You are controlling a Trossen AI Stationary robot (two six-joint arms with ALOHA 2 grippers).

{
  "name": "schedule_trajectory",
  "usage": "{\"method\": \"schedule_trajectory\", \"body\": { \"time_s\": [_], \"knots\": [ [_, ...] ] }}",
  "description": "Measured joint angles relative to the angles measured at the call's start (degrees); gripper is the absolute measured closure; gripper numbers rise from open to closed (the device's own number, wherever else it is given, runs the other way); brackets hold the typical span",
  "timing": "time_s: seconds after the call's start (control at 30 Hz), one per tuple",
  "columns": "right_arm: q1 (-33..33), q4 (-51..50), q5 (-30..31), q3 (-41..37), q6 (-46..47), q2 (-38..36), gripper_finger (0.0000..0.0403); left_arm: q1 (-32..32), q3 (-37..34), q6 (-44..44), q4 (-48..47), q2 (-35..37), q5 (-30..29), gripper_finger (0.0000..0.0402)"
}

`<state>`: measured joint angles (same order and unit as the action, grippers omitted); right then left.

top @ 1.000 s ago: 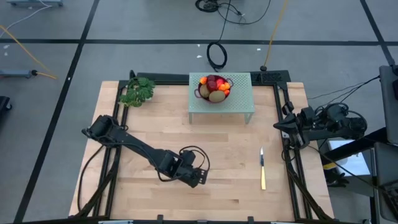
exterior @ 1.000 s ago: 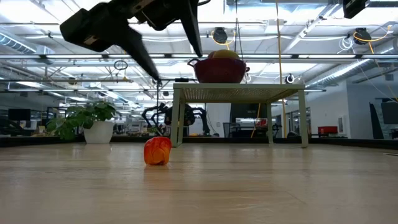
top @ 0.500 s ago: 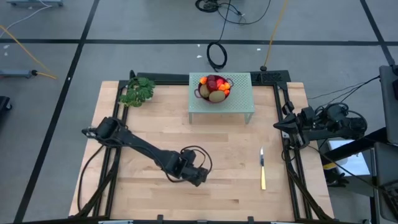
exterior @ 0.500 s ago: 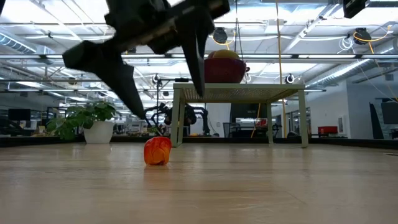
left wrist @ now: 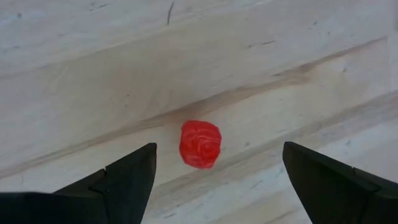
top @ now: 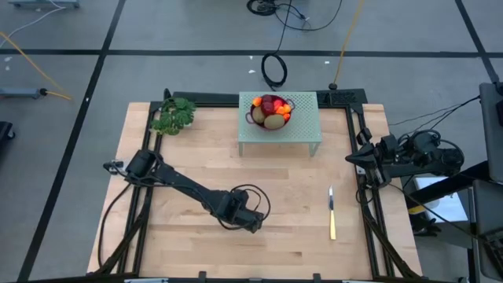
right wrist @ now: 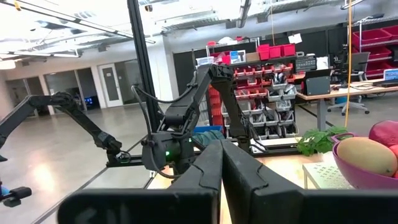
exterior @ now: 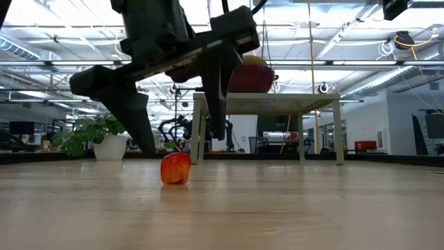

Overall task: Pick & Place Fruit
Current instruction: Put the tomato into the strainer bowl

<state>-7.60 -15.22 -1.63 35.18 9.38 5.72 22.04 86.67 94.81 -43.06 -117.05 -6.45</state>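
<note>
Your left pincer (left wrist: pixel 214 171) stands wide open, touching nothing. The red fruit (left wrist: pixel 200 144) lies on the worktop (left wrist: pixel 93 81) between its fingers (left wrist: pixel 127 177). Your right pincer (right wrist: pixel 221 177) is closed and empty.

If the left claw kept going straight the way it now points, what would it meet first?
Most likely the small red fruit lying on the wooden table. The open left claw points down at it, with the fruit between its fingers. How far above it the claw hangs is unclear.
</note>
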Motion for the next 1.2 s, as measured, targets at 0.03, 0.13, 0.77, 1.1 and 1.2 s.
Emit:
{"method": "schedule_trajectory", "body": {
  "time_s": [0.03, 0.13, 0.77, 1.1, 1.2],
  "knots": [
    [0.0, 0.0, 0.0, 0.0, 0.0, 0.0, 0.0403, 0.0, 0.0, 0.0, -0.1, 0.0, 0.1, 0.0053],
    [0.0, 0.0, 0.0, 0.0, 0.0, 0.0, 0.0403, 0.0, 0.0, 0.0, 0.1, -0.4, 0.1, 0.0053],
    [0.0, 0.0, 0.1, 0.0, -1.1, 0.0, 0.0403, -0.6, 0.0, -0.6, -0.6, -1.9, -0.3, 0.0053],
    [0.0, 0.0, 0.1, 0.0, -1.1, 0.0, 0.0403, -1.0, 0.0, -1.6, -1.9, -1.9, 0.9, 0.0075],
    [0.0, 0.0, 0.1, 0.0, -1.1, 0.0, 0.0403, -1.0, 0.0, -1.6, -1.3, -2.6, 0.8, 0.0107]
  ]
}}
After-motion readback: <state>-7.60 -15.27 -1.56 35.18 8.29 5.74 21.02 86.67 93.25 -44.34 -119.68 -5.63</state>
